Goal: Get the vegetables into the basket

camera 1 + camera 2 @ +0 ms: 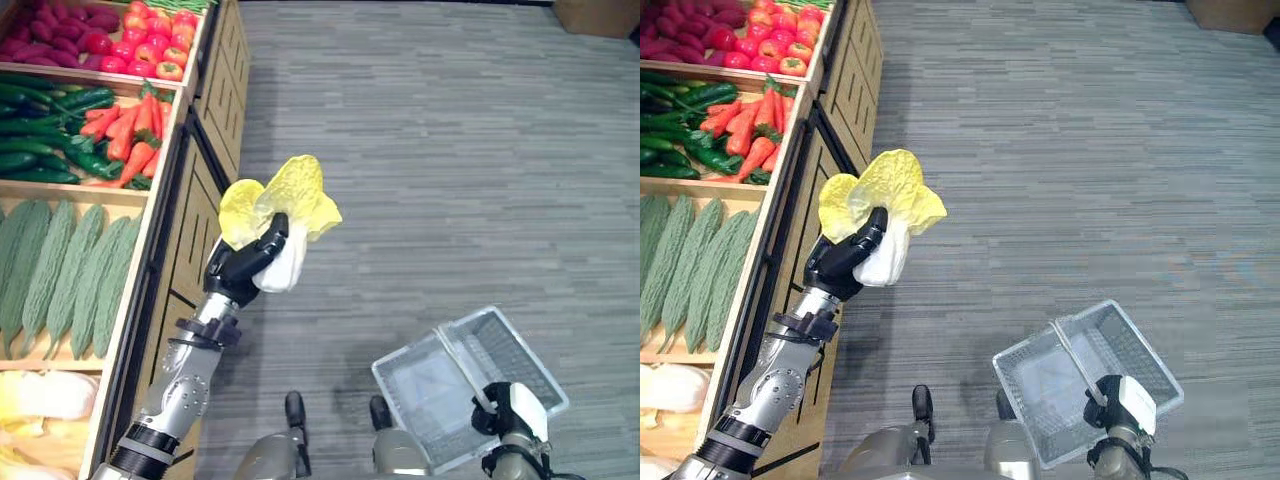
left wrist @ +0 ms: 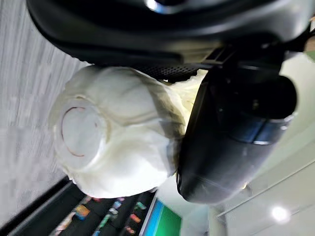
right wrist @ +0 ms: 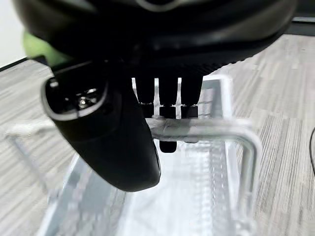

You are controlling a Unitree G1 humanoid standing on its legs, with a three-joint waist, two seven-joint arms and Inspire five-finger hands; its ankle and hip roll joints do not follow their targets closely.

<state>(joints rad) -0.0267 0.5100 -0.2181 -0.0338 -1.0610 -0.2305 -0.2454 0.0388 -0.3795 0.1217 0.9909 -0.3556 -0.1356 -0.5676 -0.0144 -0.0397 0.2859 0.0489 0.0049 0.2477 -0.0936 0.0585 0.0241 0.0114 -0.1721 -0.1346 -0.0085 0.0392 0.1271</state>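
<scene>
One long shelf point(image 1: 150, 215) of produce runs up the ten o'clock side, carrots point(image 1: 130, 130) and gourds point(image 1: 60, 270) still in their bins. At four o'clock the basket point(image 1: 505, 345) hangs over the grey floor point(image 1: 450, 150), its handle point(image 3: 206, 129) hooked under the curled fingers of the right hand point(image 1: 510, 410). Dead centre, the left hand point(image 1: 245, 262) is clamped round the white base of a cabbage point(image 1: 285, 205), leaves up, well apart from the basket. I'd swing that arm toward four o'clock, bring the cabbage over the open mesh, lower it inside the rim, and only then loosen the fingers, keeping the basket level.
</scene>
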